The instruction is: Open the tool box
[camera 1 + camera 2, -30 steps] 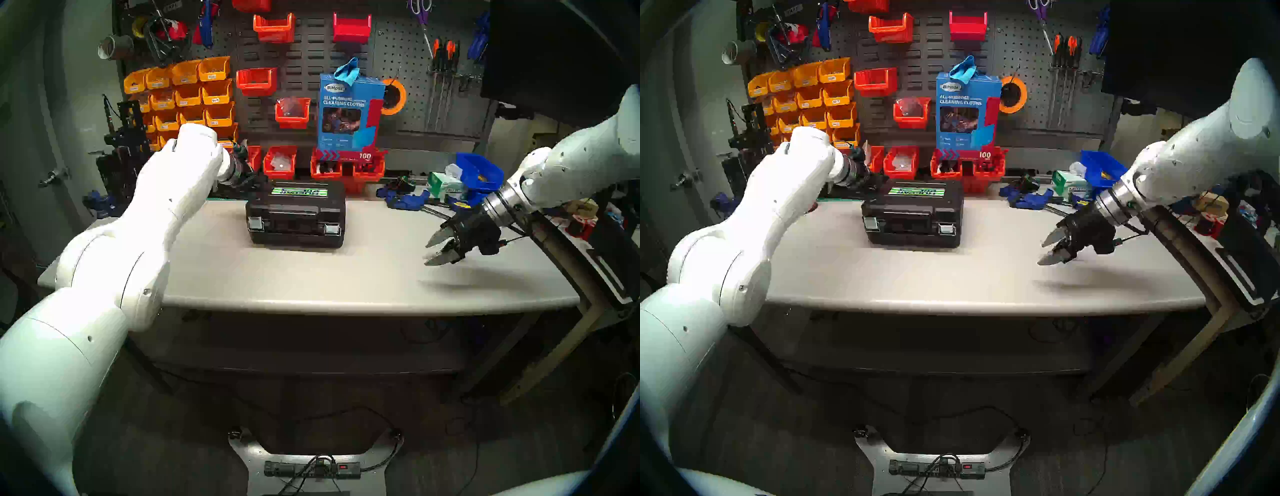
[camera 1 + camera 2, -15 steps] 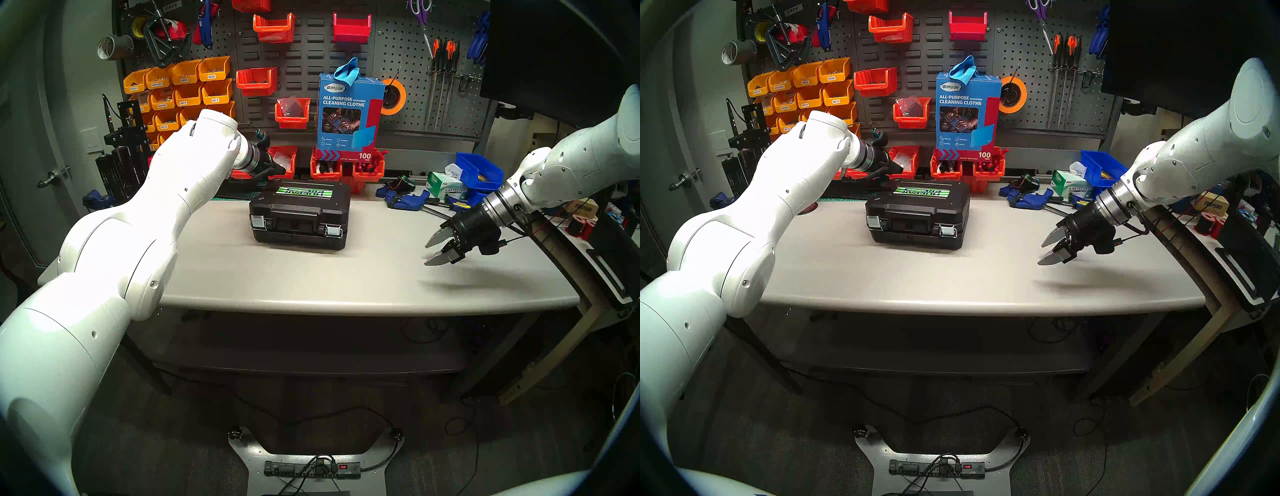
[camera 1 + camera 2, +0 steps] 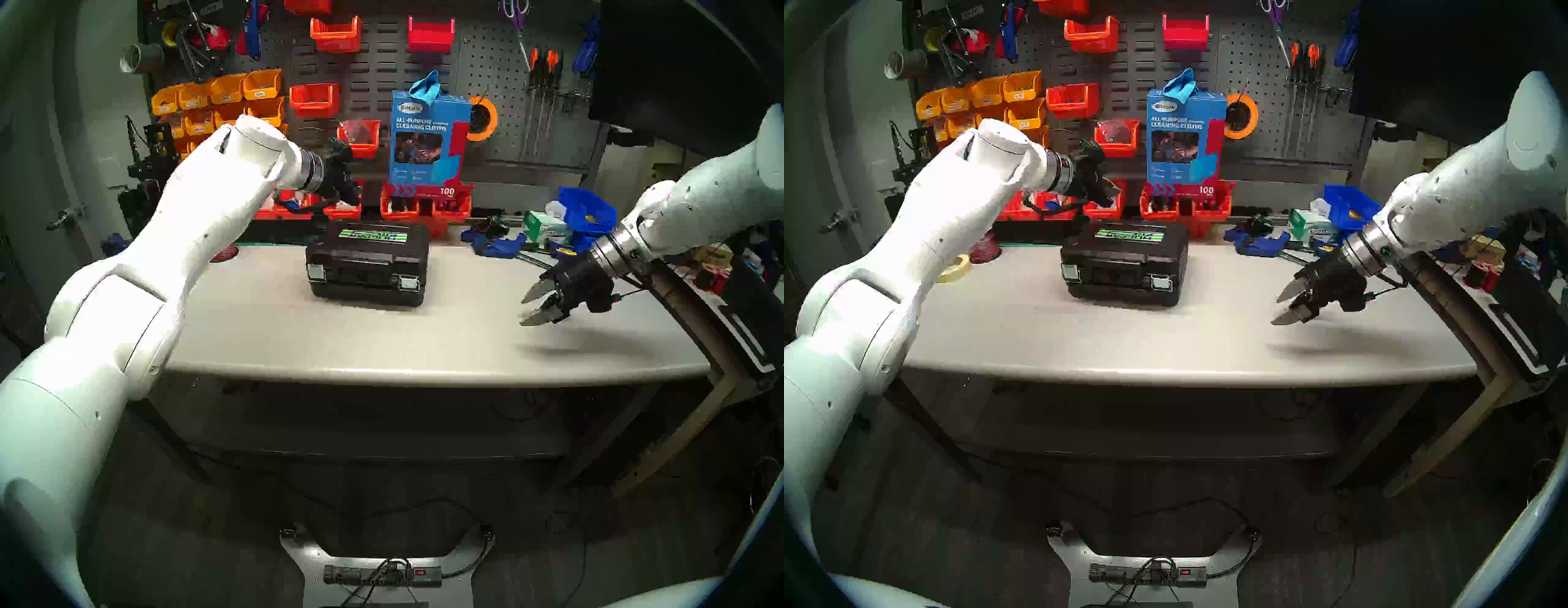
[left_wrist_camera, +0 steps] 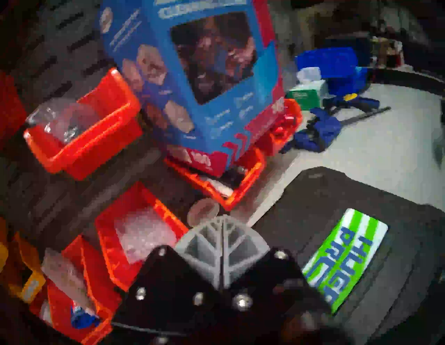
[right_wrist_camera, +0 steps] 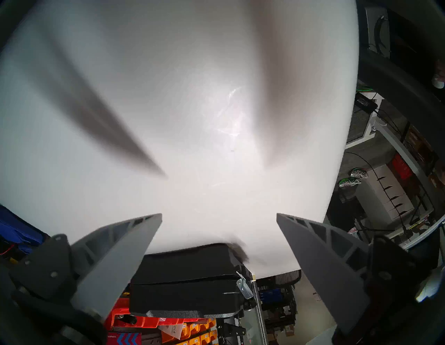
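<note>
The black tool box (image 3: 367,265) lies with its lid shut on the grey table (image 3: 382,339), left of centre. Its green label (image 3: 373,235) faces up, and two silver latches (image 3: 316,271) (image 3: 408,282) and the handle face me. My left gripper (image 3: 354,196) hangs shut and empty in the air above the box's rear left corner. The left wrist view shows its fingers (image 4: 222,237) pressed together over the lid (image 4: 337,204). Far to the right of the box, my right gripper (image 3: 525,311) hovers open just above the table. Between its fingers the right wrist view shows the tool box (image 5: 187,284).
Red bins (image 3: 399,206) and a blue cleaning-cloths box (image 3: 428,140) stand right behind the tool box. Blue clamps (image 3: 496,244), a tissue box (image 3: 545,227) and a blue bin (image 3: 587,214) crowd the back right. A tape roll (image 3: 956,269) and a red spool (image 3: 987,250) lie at the left.
My left arm has lifted its shut gripper up and to the right, from behind the box's left rear corner to above it. The tool box shifted slightly right. The right arm stayed still.
</note>
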Controlling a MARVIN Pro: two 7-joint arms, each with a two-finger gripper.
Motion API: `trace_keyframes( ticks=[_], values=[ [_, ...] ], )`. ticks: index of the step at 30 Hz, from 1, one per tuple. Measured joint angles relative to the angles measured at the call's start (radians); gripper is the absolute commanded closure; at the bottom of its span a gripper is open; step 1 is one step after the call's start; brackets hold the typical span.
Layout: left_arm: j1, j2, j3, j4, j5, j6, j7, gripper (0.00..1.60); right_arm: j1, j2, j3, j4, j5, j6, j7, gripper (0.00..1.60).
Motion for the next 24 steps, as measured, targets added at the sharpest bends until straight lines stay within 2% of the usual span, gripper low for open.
trace_keyframes(
  ticks=[9,20,21,22,23,24],
  values=[
    [0.055,0.101,0.058,-0.141,0.03,-0.141,-0.174,1.6,0.0,0.0,0.0,0.0,0.0,0.0,0.0,0.0],
    [0.133,0.225,0.026,-0.308,0.04,-0.268,-0.362,1.6,0.0,0.0,0.0,0.0,0.0,0.0,0.0,0.0],
    [0.142,0.241,0.017,-0.33,0.032,-0.277,-0.377,1.53,0.0,0.0,0.0,0.0,0.0,0.0,0.0,0.0],
    [0.148,0.253,0.01,-0.347,0.026,-0.284,-0.389,1.37,0.0,0.0,0.0,0.0,0.0,0.0,0.0,0.0],
    [0.153,0.262,0.006,-0.358,0.021,-0.288,-0.396,1.37,0.0,0.0,0.0,0.0,0.0,0.0,0.0,0.0],
    [0.158,0.272,0.001,-0.371,0.014,-0.293,-0.404,1.0,0.0,0.0,0.0,0.0,0.0,0.0,0.0,0.0]
  ],
)
